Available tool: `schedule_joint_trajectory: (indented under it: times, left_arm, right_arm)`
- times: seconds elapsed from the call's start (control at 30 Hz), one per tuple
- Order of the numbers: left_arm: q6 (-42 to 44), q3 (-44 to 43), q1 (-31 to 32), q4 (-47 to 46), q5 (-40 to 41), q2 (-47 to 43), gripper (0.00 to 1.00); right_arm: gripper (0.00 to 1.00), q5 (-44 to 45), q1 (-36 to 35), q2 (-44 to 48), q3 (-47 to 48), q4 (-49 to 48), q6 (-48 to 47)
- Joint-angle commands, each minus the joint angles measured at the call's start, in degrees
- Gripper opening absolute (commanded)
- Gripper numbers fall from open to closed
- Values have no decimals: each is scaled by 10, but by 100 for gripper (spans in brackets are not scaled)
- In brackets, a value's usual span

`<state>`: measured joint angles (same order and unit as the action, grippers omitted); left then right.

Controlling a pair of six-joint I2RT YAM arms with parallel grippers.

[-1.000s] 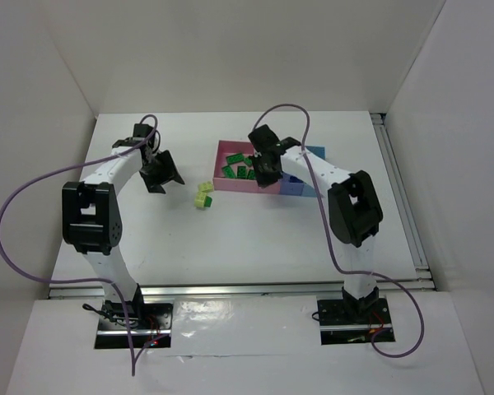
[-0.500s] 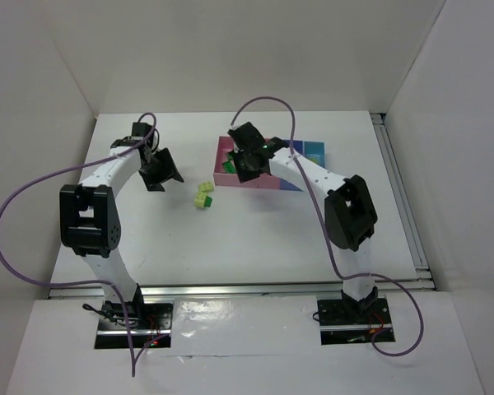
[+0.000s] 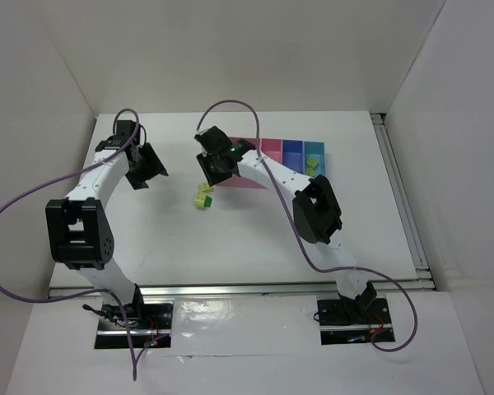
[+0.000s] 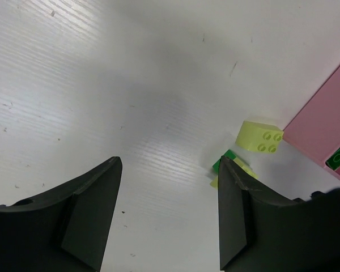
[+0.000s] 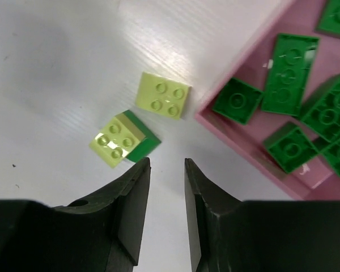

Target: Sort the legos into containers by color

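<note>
Two yellow-green legos (image 3: 204, 196) lie on the table just left of the wide pink container (image 3: 249, 184). One yellow-green brick (image 5: 163, 95) lies flat; the other (image 5: 114, 140) sits on a dark green brick (image 5: 141, 143). Several dark green legos (image 5: 289, 73) lie inside the pink container (image 5: 243, 148). My right gripper (image 5: 165, 164) hovers just beside these loose bricks, jaws slightly open with nothing between them. My left gripper (image 4: 170, 170) is open and empty over bare table further left, with a yellow-green brick (image 4: 260, 137) ahead to its right.
The narrow pink bin (image 3: 272, 149), the blue bin (image 3: 292, 151) and the light blue bin (image 3: 315, 150) continue the row to the right. A yellow-green piece (image 3: 313, 165) shows at the light blue bin. White walls enclose the table on three sides.
My right arm swung left from above the wide pink container to the loose bricks, and its jaws parted. My left gripper drew back a little to the left.
</note>
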<state>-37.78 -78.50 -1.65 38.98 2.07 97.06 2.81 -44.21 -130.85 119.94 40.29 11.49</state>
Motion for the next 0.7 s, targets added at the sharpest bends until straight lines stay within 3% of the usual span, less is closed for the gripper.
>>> schedule_joint_trajectory:
  times: [0.0, 0.23, 0.67]
  left_arm:
    - [-5, 6, -5, 6, 11, -17, 72]
    - [-5, 12, -5, 6, 6, -17, 72]
    - [-5, 27, -12, 0, 34, -38, 72]
  right_arm:
    - [38, -19, -18, -15, 40, 28, -10]
    - [65, -51, -29, -27, 40, 28, -10]
    - [65, -46, -47, -75, 71, 27, 54]
